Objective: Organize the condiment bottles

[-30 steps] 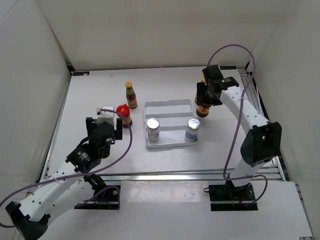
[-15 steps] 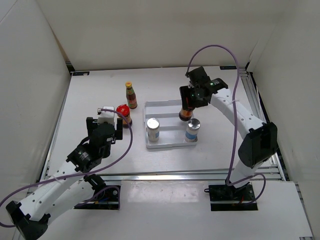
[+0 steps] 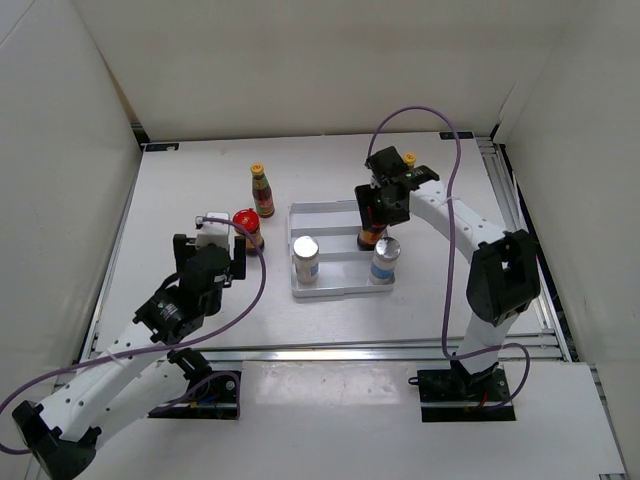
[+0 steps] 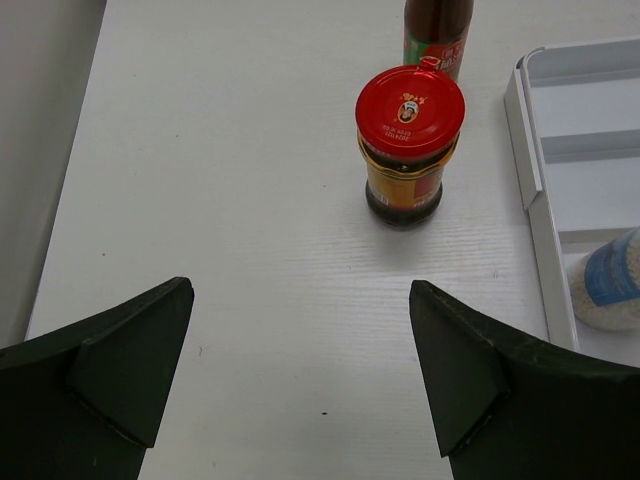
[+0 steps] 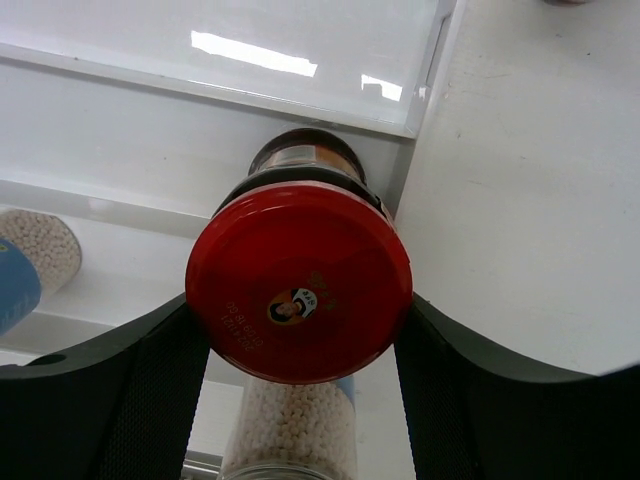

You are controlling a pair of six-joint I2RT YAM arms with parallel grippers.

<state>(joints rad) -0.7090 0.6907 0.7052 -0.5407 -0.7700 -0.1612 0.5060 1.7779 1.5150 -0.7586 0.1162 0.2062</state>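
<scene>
My right claw (image 3: 378, 207) pinches a red-lidded jar (image 5: 298, 295) by its sides in the white tray (image 3: 330, 208), just behind the right shaker (image 3: 386, 258). My left claw (image 4: 300, 385) is spread wide, facing the second red-lidded jar (image 4: 410, 140), which stands on the table (image 4: 230, 200) left of the tray.

The red-lidded jar (image 3: 371, 238) now stands in the tray (image 3: 325, 204)
Your right end effector (image 3: 375, 215) has carried it leftward from the frame's right-centre to the tray's right side.
</scene>
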